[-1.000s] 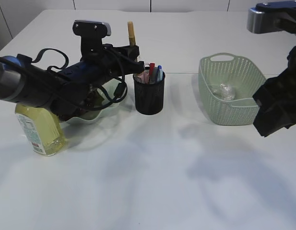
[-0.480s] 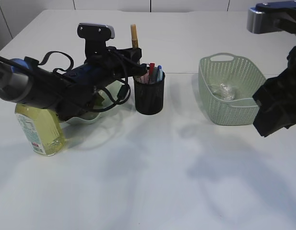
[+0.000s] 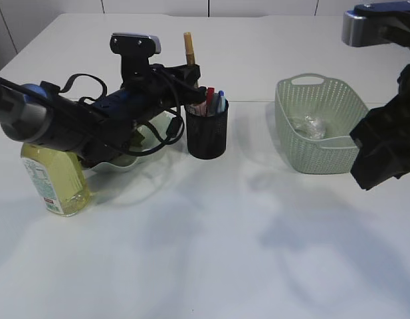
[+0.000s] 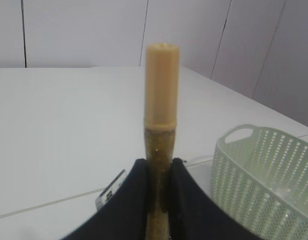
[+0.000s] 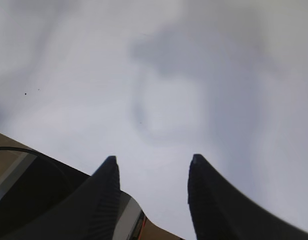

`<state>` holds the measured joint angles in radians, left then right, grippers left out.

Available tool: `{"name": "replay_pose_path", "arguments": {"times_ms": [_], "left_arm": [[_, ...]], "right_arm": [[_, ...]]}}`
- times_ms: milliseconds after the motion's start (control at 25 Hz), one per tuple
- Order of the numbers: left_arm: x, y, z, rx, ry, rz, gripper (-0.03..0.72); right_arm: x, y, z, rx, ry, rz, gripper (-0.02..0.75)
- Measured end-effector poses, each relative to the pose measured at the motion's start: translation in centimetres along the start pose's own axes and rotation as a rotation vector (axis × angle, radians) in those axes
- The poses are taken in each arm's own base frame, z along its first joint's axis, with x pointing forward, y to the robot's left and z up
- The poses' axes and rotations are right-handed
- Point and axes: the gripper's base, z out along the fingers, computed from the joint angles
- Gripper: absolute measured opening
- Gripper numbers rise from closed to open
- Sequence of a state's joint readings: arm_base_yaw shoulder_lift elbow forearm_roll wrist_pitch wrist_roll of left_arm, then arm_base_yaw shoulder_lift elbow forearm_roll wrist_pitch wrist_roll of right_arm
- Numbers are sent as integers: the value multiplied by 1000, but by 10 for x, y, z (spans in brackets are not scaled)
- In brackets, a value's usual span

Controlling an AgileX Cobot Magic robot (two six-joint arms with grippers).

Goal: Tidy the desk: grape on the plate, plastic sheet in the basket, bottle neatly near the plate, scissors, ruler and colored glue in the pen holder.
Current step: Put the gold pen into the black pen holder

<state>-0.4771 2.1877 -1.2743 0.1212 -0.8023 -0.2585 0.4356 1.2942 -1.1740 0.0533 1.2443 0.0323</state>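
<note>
While the left gripper [image 4: 158,187] pinches a slim glitter-flecked colored glue [image 4: 161,145] stick upright, its smooth tan cap rises just above the black mesh pen holder [image 3: 206,129] toward the middle of the tabletop's [image 3: 211,252] far side. Right gripper [image 5: 151,172] hangs with jaws apart, holding nothing, over bare matte white surface. Crumpled clear plastic sheet [image 3: 311,125] lies inside the perforated green basket [image 3: 317,156].

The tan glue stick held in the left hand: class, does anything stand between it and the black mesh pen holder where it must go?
Nothing visible does. The left hand grips the tan glue stick upright beside the black mesh pen holder. Only the pens already inside crowd its open top.
</note>
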Motion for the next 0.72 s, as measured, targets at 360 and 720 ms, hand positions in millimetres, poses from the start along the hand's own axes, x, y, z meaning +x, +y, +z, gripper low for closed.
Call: {"name": "replay_pose_path", "arguments": {"times_ms": [360, 720], "left_arm": [[6, 1, 4, 6, 10, -8, 69], [6, 0, 4, 10, 9, -5, 70]], "right_arm": [[0, 0, 0, 0, 0, 0, 364], [0, 0, 0, 0, 0, 0, 364]]}}
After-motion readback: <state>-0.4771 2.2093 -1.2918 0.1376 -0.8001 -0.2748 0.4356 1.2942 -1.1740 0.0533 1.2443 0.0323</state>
